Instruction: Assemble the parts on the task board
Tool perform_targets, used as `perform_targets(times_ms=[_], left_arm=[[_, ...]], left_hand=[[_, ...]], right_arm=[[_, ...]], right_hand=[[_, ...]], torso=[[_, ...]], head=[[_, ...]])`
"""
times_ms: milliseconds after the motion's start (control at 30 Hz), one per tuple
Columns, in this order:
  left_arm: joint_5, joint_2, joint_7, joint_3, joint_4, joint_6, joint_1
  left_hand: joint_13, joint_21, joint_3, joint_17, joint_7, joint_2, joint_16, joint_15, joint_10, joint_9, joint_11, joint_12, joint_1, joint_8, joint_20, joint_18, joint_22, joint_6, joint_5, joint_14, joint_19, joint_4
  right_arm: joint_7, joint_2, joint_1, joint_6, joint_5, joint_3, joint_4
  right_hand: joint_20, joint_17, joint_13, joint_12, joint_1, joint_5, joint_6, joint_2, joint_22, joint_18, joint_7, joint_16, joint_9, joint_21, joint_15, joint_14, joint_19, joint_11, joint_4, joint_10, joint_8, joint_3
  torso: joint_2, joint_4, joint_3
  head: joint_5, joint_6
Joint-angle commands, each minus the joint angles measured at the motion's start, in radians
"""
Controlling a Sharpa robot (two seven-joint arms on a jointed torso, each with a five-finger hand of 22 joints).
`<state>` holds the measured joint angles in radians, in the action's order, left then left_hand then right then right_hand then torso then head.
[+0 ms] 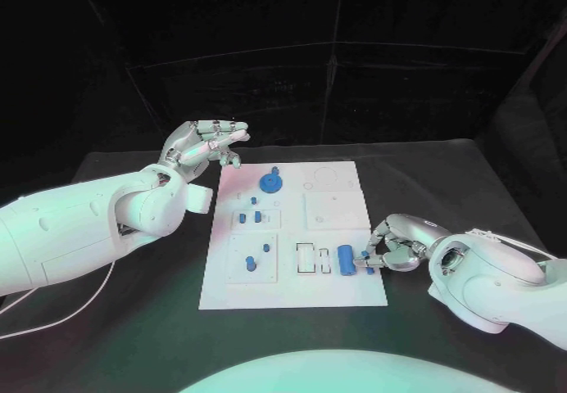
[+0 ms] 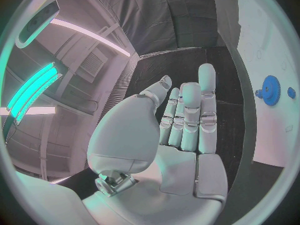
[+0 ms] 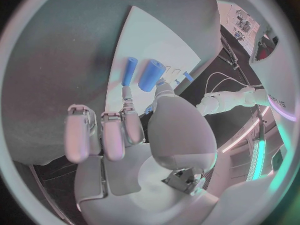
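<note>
The white task board [image 1: 296, 286] lay mid-table, dotted with small blue parts [image 1: 347, 258], the right robot hand [image 1: 393, 248] reaching over one at its edge while the left robot hand [image 1: 203, 145] hovered empty, fingers loosely apart.

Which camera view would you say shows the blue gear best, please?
The head view: the blue gear lies whole on the task board. The left wrist view catches it bent at the rim; the right wrist view faces other parts.

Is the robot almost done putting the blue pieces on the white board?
Not yet, it seems. Small blue pegs and a blue gear sit on the task board. The right hand reaches over a small blue piece beside the blue cylinder. The left hand hangs open. White slots look unfilled.
</note>
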<state>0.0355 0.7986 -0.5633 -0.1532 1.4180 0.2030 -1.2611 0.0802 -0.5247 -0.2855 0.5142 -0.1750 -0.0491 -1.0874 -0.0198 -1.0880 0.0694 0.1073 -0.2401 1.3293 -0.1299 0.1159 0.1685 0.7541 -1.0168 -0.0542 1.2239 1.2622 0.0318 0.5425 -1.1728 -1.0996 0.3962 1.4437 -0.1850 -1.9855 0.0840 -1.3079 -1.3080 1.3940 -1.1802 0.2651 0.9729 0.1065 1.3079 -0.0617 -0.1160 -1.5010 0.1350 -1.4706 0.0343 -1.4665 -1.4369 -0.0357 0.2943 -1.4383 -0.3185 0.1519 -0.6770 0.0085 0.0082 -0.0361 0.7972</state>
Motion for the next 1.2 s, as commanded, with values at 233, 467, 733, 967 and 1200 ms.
perform_targets(times_ms=[233, 467, 733, 967, 1200], left_arm=[[0.002, 0.004, -0.011, 0.001, 0.002, -0.007, -0.001], [0.002, 0.004, -0.010, 0.001, -0.001, -0.007, -0.001], [0.002, 0.005, -0.010, 0.001, -0.003, -0.008, -0.001], [0.002, 0.005, -0.009, 0.000, -0.004, -0.009, -0.001], [0.002, 0.005, -0.009, 0.000, -0.005, -0.010, -0.001]], left_hand=[[-0.001, 0.003, 0.004, -0.001, -0.005, 0.000, 0.007, -0.001, 0.008, -0.001, 0.000, -0.002, 0.006, -0.003, 0.002, 0.014, -0.001, 0.003, 0.000, -0.004, -0.007, 0.000], [-0.001, 0.003, 0.004, -0.001, -0.005, 0.000, 0.007, -0.001, 0.008, -0.001, 0.000, -0.002, 0.006, -0.003, 0.002, 0.014, -0.001, 0.003, 0.000, -0.004, -0.007, 0.000], [-0.001, 0.003, 0.004, -0.001, -0.005, 0.000, 0.007, -0.001, 0.008, -0.001, 0.000, -0.002, 0.006, -0.003, 0.002, 0.014, -0.001, 0.003, 0.000, -0.004, -0.007, 0.000], [-0.001, 0.004, 0.005, -0.001, -0.005, 0.001, 0.007, -0.001, 0.008, -0.001, 0.000, -0.004, 0.007, -0.004, 0.002, 0.014, -0.002, 0.003, 0.000, -0.004, -0.006, 0.000], [-0.001, 0.004, 0.005, -0.002, -0.005, 0.002, 0.006, -0.001, 0.008, -0.001, 0.000, -0.005, 0.007, -0.005, 0.002, 0.014, -0.002, 0.002, 0.000, -0.004, -0.006, 0.000]], right_arm=[[0.018, 0.015, 0.005, 0.031, 0.049, -0.001, -0.001], [0.017, 0.018, 0.006, 0.045, 0.058, -0.001, -0.001], [0.017, 0.029, 0.006, 0.061, 0.075, -0.001, 0.000], [0.007, 0.046, 0.008, 0.070, 0.077, -0.001, -0.003], [0.006, 0.060, 0.016, 0.051, 0.078, 0.000, -0.002]], right_hand=[[-0.006, -0.104, -0.057, 0.011, 0.013, 0.009, -0.001, -0.001, 0.088, 0.017, 0.006, -0.007, 0.005, 0.001, 0.001, -0.074, -0.002, 0.004, 0.000, -0.011, -0.012, 0.007], [-0.007, -0.107, -0.061, 0.013, 0.011, 0.020, -0.001, -0.004, 0.090, 0.018, 0.007, -0.008, 0.010, 0.000, 0.002, -0.075, -0.004, 0.005, -0.001, -0.013, -0.020, 0.008], [-0.008, -0.110, -0.064, 0.014, 0.003, 0.033, -0.005, -0.006, 0.091, 0.018, 0.008, -0.009, 0.014, -0.001, 0.003, -0.075, -0.005, 0.006, -0.002, -0.014, -0.028, 0.007], [-0.009, -0.113, -0.071, 0.018, -0.016, 0.041, -0.008, -0.007, 0.092, 0.018, 0.010, -0.010, 0.020, -0.001, 0.004, -0.075, -0.005, 0.007, -0.004, -0.018, -0.039, 0.006], [-0.009, -0.117, -0.074, 0.019, -0.038, 0.042, -0.012, -0.006, 0.094, 0.018, 0.010, -0.012, 0.025, -0.002, 0.005, -0.076, -0.006, 0.008, -0.007, -0.019, -0.047, 0.007]], torso=[[-0.001, 0.0016, 0.0007], [0.000, 0.0015, 0.0000], [0.000, 0.0031, 0.0007], [0.000, 0.0009, -0.0001], [0.000, 0.0024, -0.0009]], head=[[0.000, 0.004], [0.001, 0.006], [0.004, 0.008], [0.007, 0.009], [0.004, 0.010]])
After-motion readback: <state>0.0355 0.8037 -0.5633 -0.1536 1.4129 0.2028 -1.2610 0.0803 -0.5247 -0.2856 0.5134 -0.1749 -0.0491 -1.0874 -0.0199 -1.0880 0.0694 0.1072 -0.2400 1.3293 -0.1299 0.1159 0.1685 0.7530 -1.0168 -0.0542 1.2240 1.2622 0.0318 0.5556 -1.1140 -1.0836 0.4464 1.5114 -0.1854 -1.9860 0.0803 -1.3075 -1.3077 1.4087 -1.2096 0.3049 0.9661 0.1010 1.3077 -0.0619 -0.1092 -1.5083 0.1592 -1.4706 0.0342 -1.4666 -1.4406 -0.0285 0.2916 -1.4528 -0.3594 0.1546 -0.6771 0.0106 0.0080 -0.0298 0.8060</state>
